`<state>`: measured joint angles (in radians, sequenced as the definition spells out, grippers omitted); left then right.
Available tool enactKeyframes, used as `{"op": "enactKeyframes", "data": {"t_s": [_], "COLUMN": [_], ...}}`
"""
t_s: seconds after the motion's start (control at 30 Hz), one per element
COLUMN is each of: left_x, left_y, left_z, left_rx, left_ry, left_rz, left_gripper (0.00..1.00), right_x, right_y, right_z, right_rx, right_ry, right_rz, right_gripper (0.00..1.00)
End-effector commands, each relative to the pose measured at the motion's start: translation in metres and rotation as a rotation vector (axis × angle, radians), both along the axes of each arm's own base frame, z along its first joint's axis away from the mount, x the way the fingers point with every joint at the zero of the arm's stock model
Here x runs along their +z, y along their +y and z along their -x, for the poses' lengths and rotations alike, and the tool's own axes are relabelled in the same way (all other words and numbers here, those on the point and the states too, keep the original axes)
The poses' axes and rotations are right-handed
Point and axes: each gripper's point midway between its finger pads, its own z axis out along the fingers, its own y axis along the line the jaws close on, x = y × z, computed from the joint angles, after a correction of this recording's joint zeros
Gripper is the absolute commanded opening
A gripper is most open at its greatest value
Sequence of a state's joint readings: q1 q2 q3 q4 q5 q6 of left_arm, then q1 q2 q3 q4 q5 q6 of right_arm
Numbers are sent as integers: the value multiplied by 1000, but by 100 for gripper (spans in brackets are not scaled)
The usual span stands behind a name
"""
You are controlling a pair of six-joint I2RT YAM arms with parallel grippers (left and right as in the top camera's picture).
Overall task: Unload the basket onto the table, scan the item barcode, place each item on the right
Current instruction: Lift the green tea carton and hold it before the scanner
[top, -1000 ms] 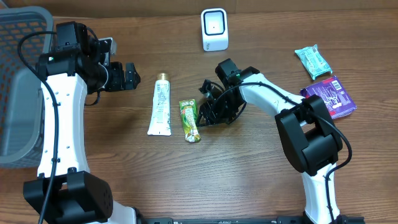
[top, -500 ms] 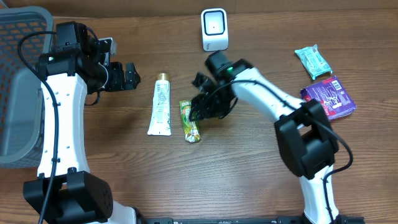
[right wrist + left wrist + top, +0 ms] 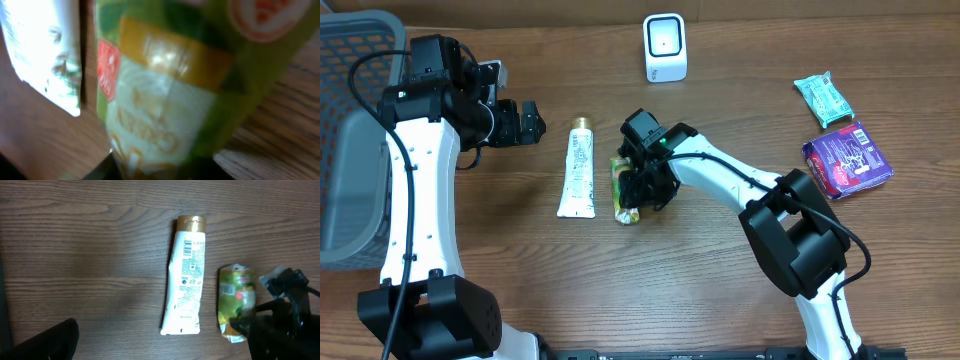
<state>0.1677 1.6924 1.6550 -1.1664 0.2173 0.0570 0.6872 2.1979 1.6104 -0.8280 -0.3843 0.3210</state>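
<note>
While your right gripper [image 3: 640,188] sits right on top of the crinkly green foil snack packet [image 3: 622,207], mid-table, I can't tell whether its fingers have bitten. The black housing hides them from above and the wrist picture is a blur. Pinch across the packet's narrow width and stay off the white plastic squeeze tube with the gold cap [image 3: 578,170] lying just left of it. Get a firm hold before you lift toward the white box-shaped scanner [image 3: 665,47] at the far edge. Your left gripper [image 3: 525,122] hangs wide open and empty, left of the tube. Its wrist camera gives you the packet's outline and the gap to the tube. The right wrist camera gives only blurred print up close, with no barcode I can make out.
</note>
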Motion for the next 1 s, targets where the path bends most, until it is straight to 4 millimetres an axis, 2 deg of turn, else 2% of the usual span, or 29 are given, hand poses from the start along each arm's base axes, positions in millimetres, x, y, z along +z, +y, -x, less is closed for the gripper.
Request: {"op": "enactKeyframes", "data": {"t_s": [0.0, 0.03, 0.07, 0.17, 0.23, 0.37, 0.47, 0.57, 0.73, 0.87, 0.97], "left_x": [12, 12, 12, 12, 12, 12, 12, 12, 12, 12, 12], "left_y": [-2, -2, -2, -2, -2, -2, -2, -2, -2, -2, -2], "left_z": [3, 3, 3, 3, 3, 3, 3, 3, 3, 3, 3], "left_rx": [9, 9, 9, 9, 9, 9, 9, 9, 9, 9, 9], "left_ry": [-30, -30, -30, -30, -30, -30, -30, -30, -30, -30, -30], "left_rz": [8, 8, 8, 8, 8, 8, 8, 8, 8, 8, 8], "left_gripper": [99, 99, 100, 100, 100, 99, 99, 99, 100, 100, 99], "right_x": [9, 9, 11, 16, 29, 82, 140, 201, 269, 303, 312], "right_y": [-6, -5, -3, -1, 4, 11, 3, -20, -69, -97, -112], "right_z": [-5, -5, -5, -9, -9, -9, -13, -22, -33, -32, -34], "right_rx": [-38, -37, -35, -28, 17, 109, 174, 189, 170, 200, 197], "right_ry": [-28, -27, -27, -35, -37, -39, -62, -111, -173, -170, -164], "right_rz": [9, 4, -5, -24, -83, -312, -540, -739, -944, -1113, -1170], "right_gripper": [18, 8, 4, 4, 4, 4, 4, 4, 4, 4, 4]}}
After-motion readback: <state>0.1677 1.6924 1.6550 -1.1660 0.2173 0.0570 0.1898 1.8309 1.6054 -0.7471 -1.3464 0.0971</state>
